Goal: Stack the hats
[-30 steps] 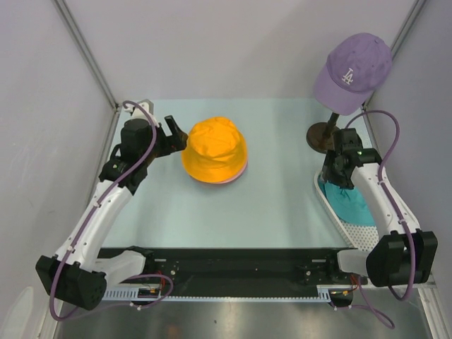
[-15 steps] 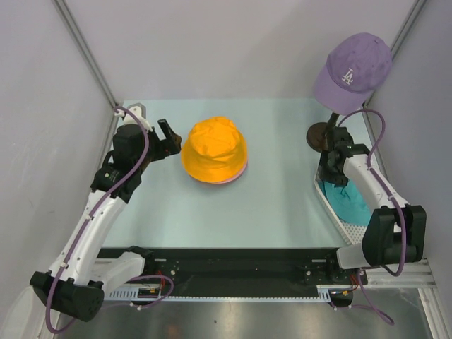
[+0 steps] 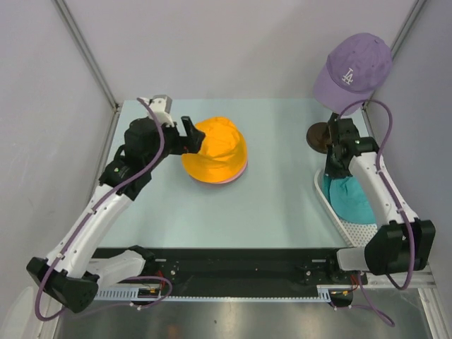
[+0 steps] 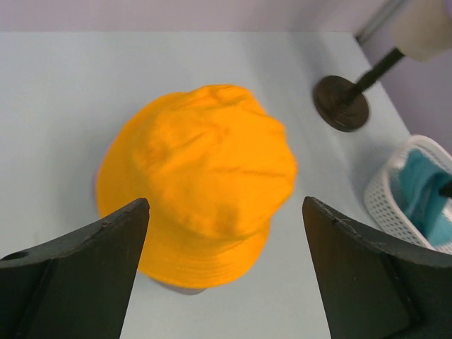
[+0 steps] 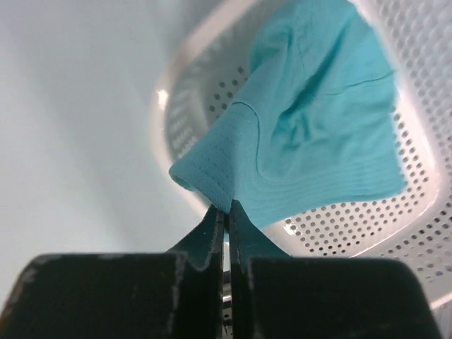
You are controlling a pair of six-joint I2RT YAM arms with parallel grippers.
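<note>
An orange hat (image 3: 215,150) tops a small pile mid-table, with a pink brim edge (image 3: 240,172) peeking out beneath it. My left gripper (image 3: 191,134) hovers open at that hat's left side. In the left wrist view the orange hat (image 4: 198,169) lies just beyond the wide-apart fingers (image 4: 106,254). A teal hat (image 3: 349,199) lies in a white perforated basket (image 3: 357,231) at the right. My right gripper (image 5: 226,206) is shut on the brim of the teal hat (image 5: 325,141), pinching a fold of it above the basket (image 5: 417,212).
A purple LA cap (image 3: 353,69) sits on a stand at the back right; its dark round base (image 3: 318,135) stands just behind the right gripper and shows in the left wrist view (image 4: 341,103). Grey walls close in the table's left, back and right sides.
The left gripper swung right and now hovers high over the orange hat's left edge. The right gripper closed its jaws on the teal hat's brim.
</note>
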